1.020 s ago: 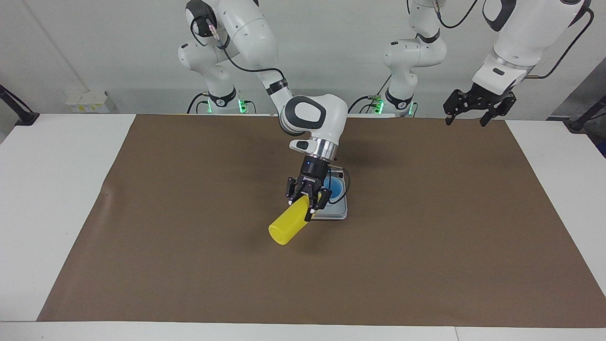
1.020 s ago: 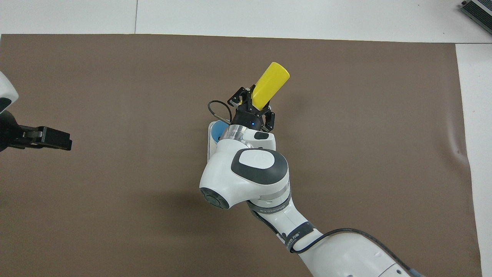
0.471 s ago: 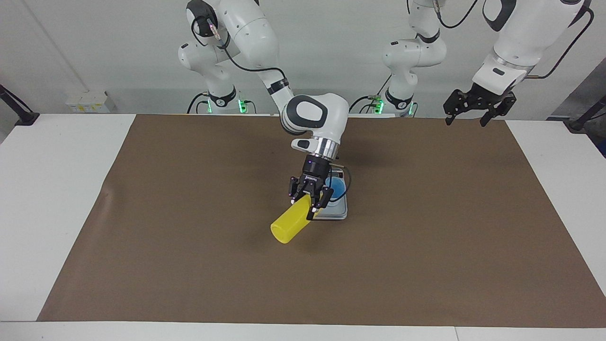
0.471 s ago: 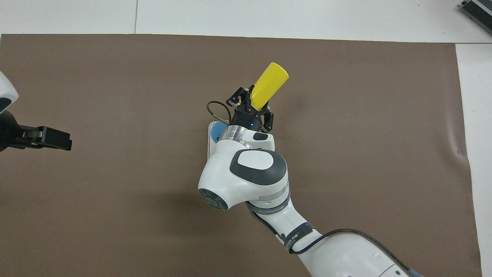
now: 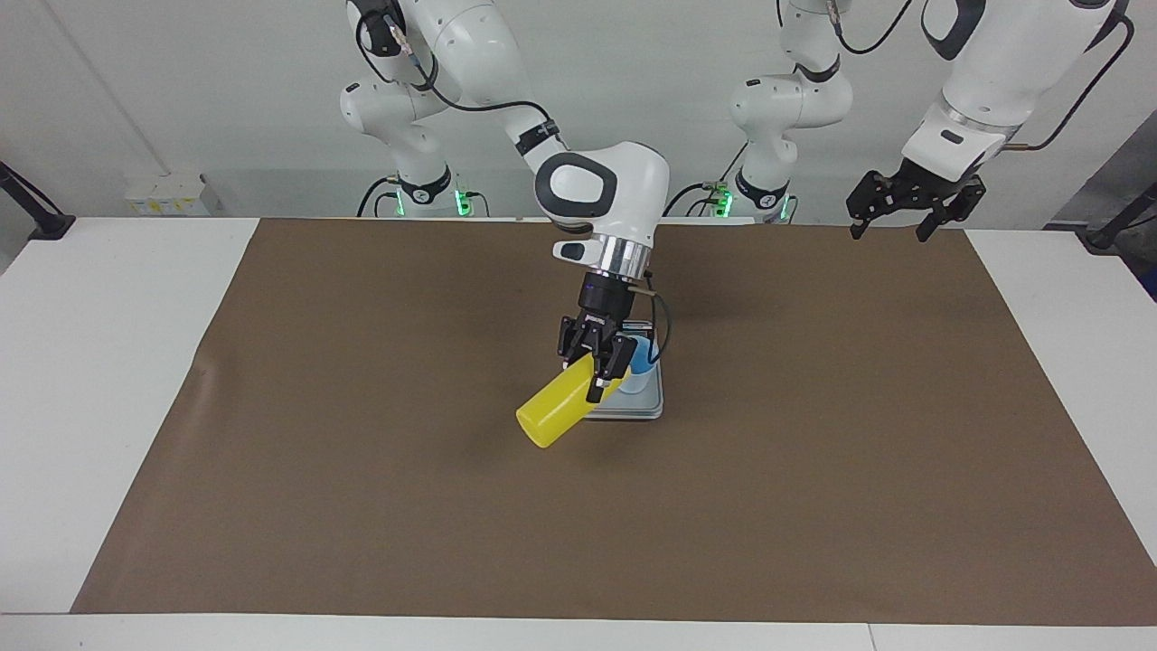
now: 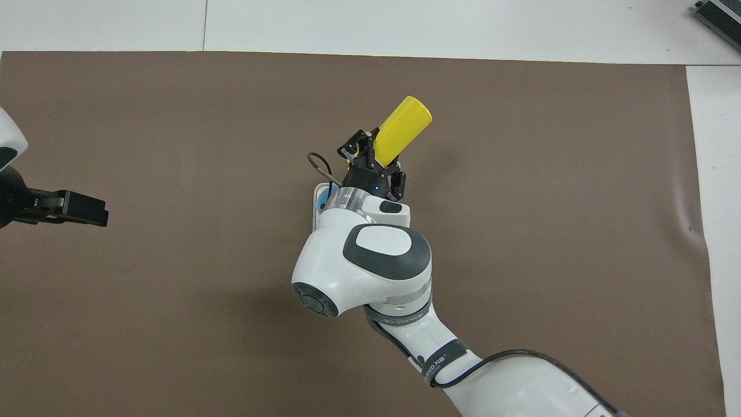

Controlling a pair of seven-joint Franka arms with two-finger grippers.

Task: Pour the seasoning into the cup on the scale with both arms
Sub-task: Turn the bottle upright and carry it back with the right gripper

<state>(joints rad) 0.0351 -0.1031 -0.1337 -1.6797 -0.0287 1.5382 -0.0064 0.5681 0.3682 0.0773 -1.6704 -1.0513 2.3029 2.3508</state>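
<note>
My right gripper [image 5: 597, 384] is shut on the yellow seasoning bottle [image 5: 553, 414], near its cap end. It holds the bottle in the air, tilted, with the base up and the cap end by the cup. The cap and nozzle are hidden by the fingers. The light-blue cup [image 5: 640, 369] stands on the silver-grey scale [image 5: 633, 411]. In the overhead view the right gripper [image 6: 376, 153] and bottle [image 6: 401, 128] show, while the arm covers most of the cup [image 6: 322, 204] and scale [image 6: 315, 191]. My left gripper [image 5: 890, 217] waits open, raised over the mat's edge at its own end [image 6: 69, 208].
A brown mat [image 5: 362, 452] covers most of the white table [image 5: 90, 362]. A small white box [image 5: 167, 194] sits by the wall at the right arm's end. A dark device [image 6: 718, 14] lies at the table's corner farthest from the robots.
My right gripper has risen a little with the bottle and shifted slightly toward the cup. The left arm has not moved.
</note>
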